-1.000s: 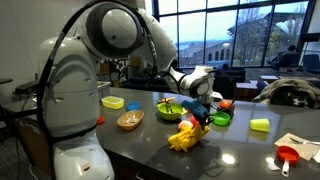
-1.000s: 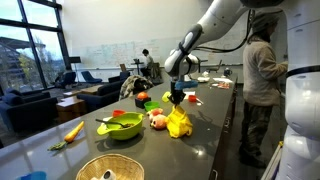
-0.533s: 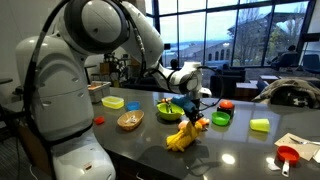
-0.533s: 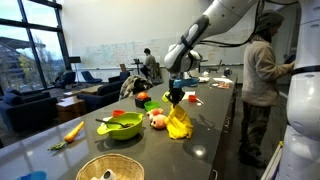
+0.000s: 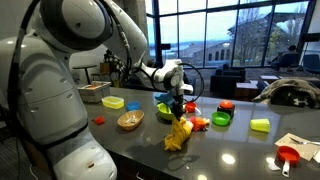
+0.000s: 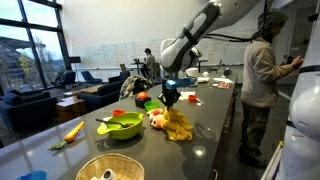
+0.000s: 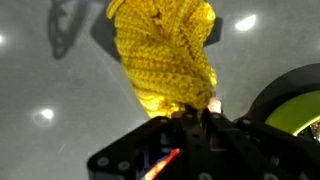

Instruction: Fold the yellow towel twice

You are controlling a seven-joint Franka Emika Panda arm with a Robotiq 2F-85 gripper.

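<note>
The yellow towel (image 5: 178, 134) hangs bunched from my gripper (image 5: 177, 110), its lower end resting on the dark table (image 5: 150, 150). In the other exterior view the yellow towel (image 6: 178, 125) trails below the gripper (image 6: 169, 100) onto the table, next to a green bowl (image 6: 122, 127). In the wrist view the ribbed yellow towel (image 7: 168, 52) fills the upper middle, and the gripper (image 7: 190, 112) is shut on its top edge. The part of the cloth between the jaws is hidden.
A green bowl (image 5: 168, 110), a wicker bowl (image 5: 130, 120), a flat yellow container (image 5: 113, 102), a small green bowl (image 5: 221, 119) and a yellow-green cup lying on its side are on the table. A red scoop (image 5: 288, 156) lies near the right edge. A person (image 6: 262, 80) stands beside the table.
The arm has swung left in one exterior view, carrying the towel's top edge with it. The towel has been lifted a little higher and hangs bunched.
</note>
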